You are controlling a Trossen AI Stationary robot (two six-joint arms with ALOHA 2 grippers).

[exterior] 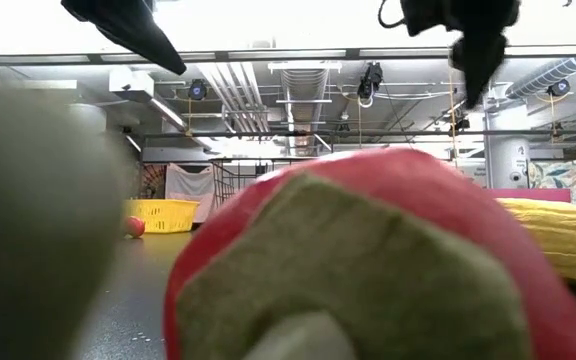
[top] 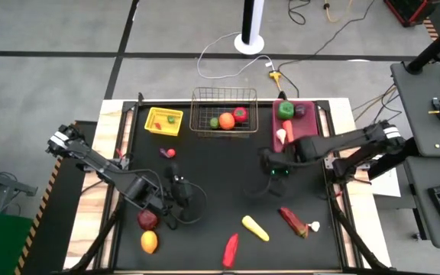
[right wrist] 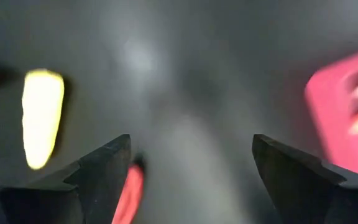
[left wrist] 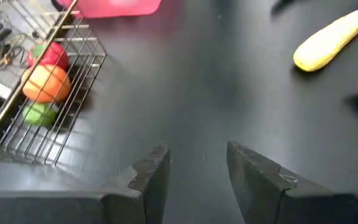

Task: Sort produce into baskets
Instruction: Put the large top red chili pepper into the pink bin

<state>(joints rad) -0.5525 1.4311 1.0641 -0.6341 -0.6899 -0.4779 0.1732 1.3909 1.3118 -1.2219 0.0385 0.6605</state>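
Note:
Toy produce lies on the black table: a yellow piece (top: 255,228), a red pepper (top: 231,250), a dark red piece (top: 292,220), a dark red fruit (top: 148,220), a yellow-orange fruit (top: 150,242) and a small red piece (top: 169,153). At the far edge stand the yellow tray (top: 163,121), the wire basket (top: 224,114) holding orange, green and red pieces, and the pink bin (top: 296,122) holding green and purple ones. My left gripper (left wrist: 197,152) hovers open over bare table at the left (top: 182,187). My right gripper (right wrist: 191,140) hangs open above bare table near the pink bin (top: 273,164).
A small white piece (top: 314,226) lies beside the dark red piece at the near right. In the low view the red pepper (exterior: 368,260) fills the foreground. Bare table lies in the middle between both grippers. Cables run on the floor beyond the far edge.

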